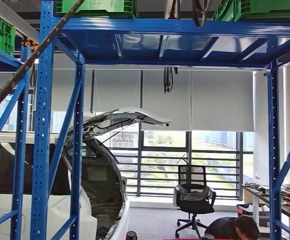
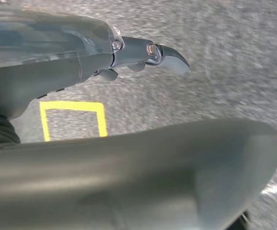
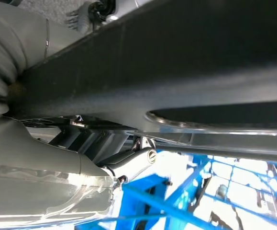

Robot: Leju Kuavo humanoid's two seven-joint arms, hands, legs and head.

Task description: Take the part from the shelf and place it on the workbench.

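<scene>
Shelf: a blue steel rack with perforated uprights (image 1: 46, 125) frames the head view on both sides; its upper deck runs across the top, with green plastic crates (image 1: 97, 6) resting on it; the wide bay between the uprights is open through to the room beyond
Part: a long dark panel with a grey moulded edge (image 3: 172, 72) lies across the right wrist view, close against the right hand
Right hand: the right hand (image 3: 104, 143) has its thumb and darker fingers tucked under the panel's edge and appears to grip it; blue rack beams show just past the fingers
Left hand: the left hand (image 2: 140, 52) hangs over speckled grey floor (image 2: 219, 62) with one dark finger extended and nothing in it; whether the other fingers are spread or curled, I cannot tell; a yellow taped rectangle (image 2: 73, 117) marks the floor below
Beyond the rack: a white car with raised tailgate (image 1: 112, 150); a black office chair (image 1: 193, 197); a cluttered bench (image 1: 287, 197) at the right edge; a person's dark-haired head (image 1: 245, 227) low near it
</scene>
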